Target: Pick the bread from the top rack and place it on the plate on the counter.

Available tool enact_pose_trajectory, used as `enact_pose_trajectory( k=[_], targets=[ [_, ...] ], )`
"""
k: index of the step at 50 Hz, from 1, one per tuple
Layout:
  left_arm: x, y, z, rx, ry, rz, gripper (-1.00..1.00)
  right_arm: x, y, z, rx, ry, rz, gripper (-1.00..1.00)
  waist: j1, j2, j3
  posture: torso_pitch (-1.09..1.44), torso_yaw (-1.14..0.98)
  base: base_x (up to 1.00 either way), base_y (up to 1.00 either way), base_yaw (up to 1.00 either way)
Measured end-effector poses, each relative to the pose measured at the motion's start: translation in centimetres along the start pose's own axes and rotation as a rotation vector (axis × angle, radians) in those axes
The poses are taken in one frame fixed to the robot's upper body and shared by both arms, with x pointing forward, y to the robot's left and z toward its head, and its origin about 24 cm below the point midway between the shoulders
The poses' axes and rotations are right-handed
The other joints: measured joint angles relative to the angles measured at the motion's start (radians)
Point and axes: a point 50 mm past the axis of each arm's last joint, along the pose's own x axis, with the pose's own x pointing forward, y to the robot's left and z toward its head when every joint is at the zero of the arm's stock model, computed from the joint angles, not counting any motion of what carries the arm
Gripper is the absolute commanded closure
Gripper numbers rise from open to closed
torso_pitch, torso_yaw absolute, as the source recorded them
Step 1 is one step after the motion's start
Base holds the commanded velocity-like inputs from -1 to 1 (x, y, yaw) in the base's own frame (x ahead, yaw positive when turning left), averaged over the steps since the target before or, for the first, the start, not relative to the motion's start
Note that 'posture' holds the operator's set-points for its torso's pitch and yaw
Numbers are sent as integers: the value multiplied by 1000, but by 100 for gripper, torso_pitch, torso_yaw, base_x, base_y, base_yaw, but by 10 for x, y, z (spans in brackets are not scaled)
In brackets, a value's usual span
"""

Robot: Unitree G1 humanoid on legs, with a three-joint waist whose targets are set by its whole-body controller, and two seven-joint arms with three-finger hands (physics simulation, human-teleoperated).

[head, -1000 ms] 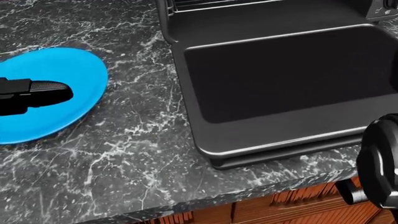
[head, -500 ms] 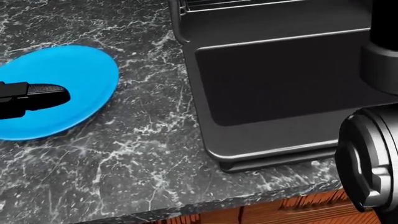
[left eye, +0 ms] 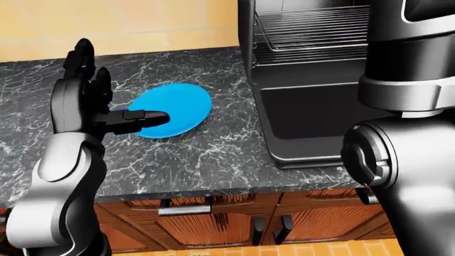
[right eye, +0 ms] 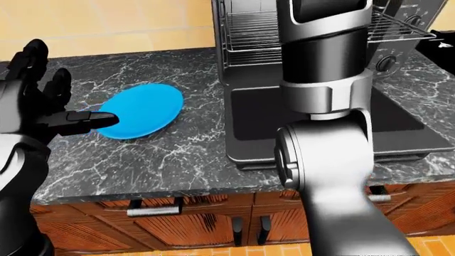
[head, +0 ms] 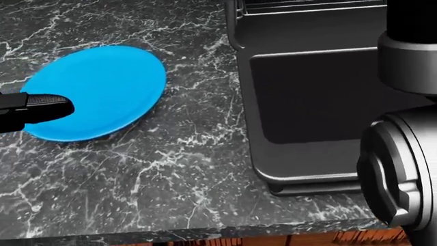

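The blue plate (left eye: 176, 108) lies on the dark marble counter (left eye: 192, 160), left of the black toaster oven. The oven's door (left eye: 313, 114) is folded down flat and its wire racks (left eye: 313, 29) show above it. No bread shows on the visible parts of the racks. My left hand (left eye: 106, 93) is open, fingers upright, with its thumb (head: 41, 106) stretched out over the plate's left edge. My right arm (right eye: 324, 106) rises steeply before the oven and leaves the top of the views, hiding part of the racks. Its hand is out of view.
A yellow wall (left eye: 142, 21) stands behind the counter. Wooden cabinet doors with dark handles (left eye: 185, 210) run below the counter's near edge. The lowered oven door reaches almost to that edge. Oven knobs (right eye: 388, 63) show right of the racks.
The head view has shifted, so plate and oven now lie further right in it. My right arm has risen and fills the right side. My left thumb was over the plate's middle and is now over its left edge.
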Motion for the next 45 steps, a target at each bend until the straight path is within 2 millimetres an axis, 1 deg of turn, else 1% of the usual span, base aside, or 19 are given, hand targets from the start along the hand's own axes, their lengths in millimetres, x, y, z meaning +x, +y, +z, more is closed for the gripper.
enact_pose_trajectory(
  k=[7, 18, 38, 45],
  targets=[
    [1, -1, -1, -1, -1, 0, -100, 1, 2, -4, 3, 12, 13, 100, 51, 6, -4, 0, 37, 0, 0, 0],
    [0, 0, -2, 0, 1, 3, -100, 1, 5, -4, 3, 10, 21, 100, 119, 13, -13, 0, 42, 0, 0, 0],
    [1, -1, 0, 2, -3, -5, -100, 5, 8, -5, 3, 16, 31, 100, 225, 14, -25, 0, 52, 0, 0, 0],
    [0, 0, -4, 2, 2, -2, -100, 13, 8, -15, 10, 38, 29, 100, 258, 13, -31, 0, 56, 0, 0, 0]
  ],
)
